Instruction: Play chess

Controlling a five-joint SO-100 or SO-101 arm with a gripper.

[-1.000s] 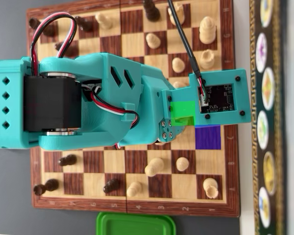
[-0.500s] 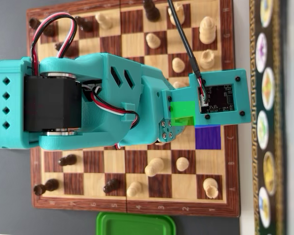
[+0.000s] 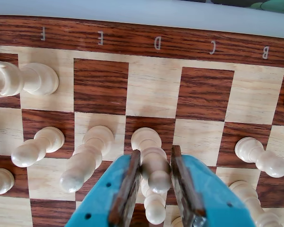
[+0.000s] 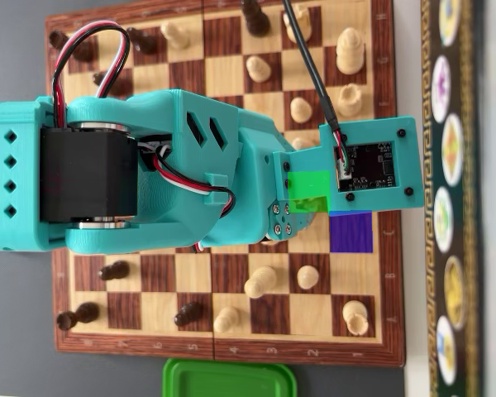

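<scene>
Your gripper (image 3: 154,198) has its jaws closed snugly around a white bishop (image 3: 151,165), at 6 o'clock in the wrist view on the chessboard (image 3: 151,42), gripping below the head so it lifts clear of the neighbouring white bishop (image 3: 87,156).

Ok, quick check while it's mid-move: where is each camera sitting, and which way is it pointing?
Wrist view: rides just behind the gripper, looking down and forward across the chessboard toward its lettered edge; the teal fingers straddle a white piece.
Overhead view: fixed above, looking straight down; the teal arm reaches in from the left, hiding the board's middle.
Shared: the chessboard and white pieces; the gripper itself is hidden from overhead.
</scene>
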